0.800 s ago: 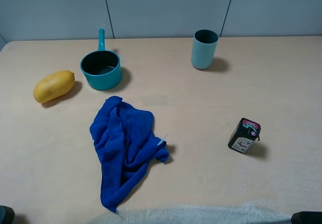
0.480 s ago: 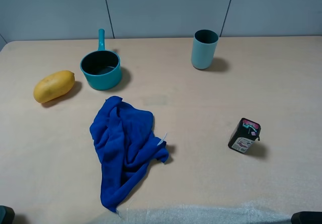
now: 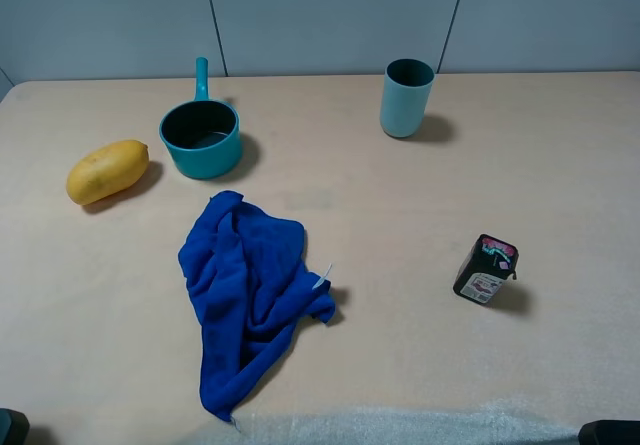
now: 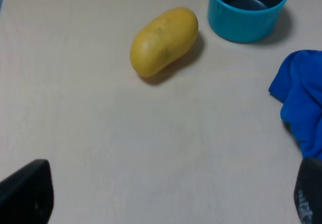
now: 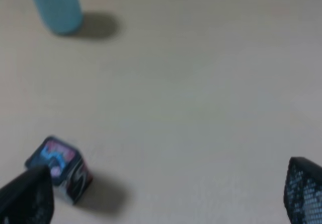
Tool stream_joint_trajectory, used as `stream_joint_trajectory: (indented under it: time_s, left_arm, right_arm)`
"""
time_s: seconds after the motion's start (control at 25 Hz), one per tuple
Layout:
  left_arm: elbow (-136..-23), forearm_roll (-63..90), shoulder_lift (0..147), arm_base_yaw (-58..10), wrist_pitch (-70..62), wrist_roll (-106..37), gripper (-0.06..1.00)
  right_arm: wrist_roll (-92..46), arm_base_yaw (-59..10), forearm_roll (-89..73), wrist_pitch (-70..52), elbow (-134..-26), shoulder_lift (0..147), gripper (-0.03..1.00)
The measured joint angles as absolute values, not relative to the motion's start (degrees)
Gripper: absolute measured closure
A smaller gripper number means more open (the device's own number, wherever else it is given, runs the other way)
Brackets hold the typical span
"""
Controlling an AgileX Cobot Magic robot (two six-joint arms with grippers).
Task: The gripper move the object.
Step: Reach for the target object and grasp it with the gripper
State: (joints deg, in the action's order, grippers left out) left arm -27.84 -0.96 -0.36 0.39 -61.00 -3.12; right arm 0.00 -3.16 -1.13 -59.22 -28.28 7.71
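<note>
The object (image 3: 486, 270) is a small black box with pink, green and white label marks, standing alone on the right side of the tan table (image 3: 400, 215). In the right wrist view the object (image 5: 59, 168) sits just beside one fingertip of my right gripper (image 5: 163, 199), not between the fingers. That gripper is open and empty. My left gripper (image 4: 168, 199) is also open with nothing in it, well above bare table near the front left. In the high view only dark bits of the arms show at the bottom corners.
A teal cup (image 3: 406, 97) stands at the back right, and a teal saucepan (image 3: 201, 135) at the back left. A yellow mango (image 3: 107, 171) lies beside the saucepan. A crumpled blue cloth (image 3: 248, 290) lies left of centre.
</note>
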Motion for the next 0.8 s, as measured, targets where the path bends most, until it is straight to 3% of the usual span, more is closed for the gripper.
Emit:
stream_joint_trajectory:
  time_s: [0.44,0.8]
  left_arm:
    - [-27.8,-1.0,-0.4,0.4,-61.0,-3.1,-0.02]
    - [-27.8,-1.0,-0.4,0.4,-61.0,-3.1,-0.02]
  right_arm:
    - [-13.0,-3.7,-6.7,-59.6,-38.7,26.0,0.27]
    - [-19.0,-11.3,-7.4,-59.8,-41.4,35.2,0.27]
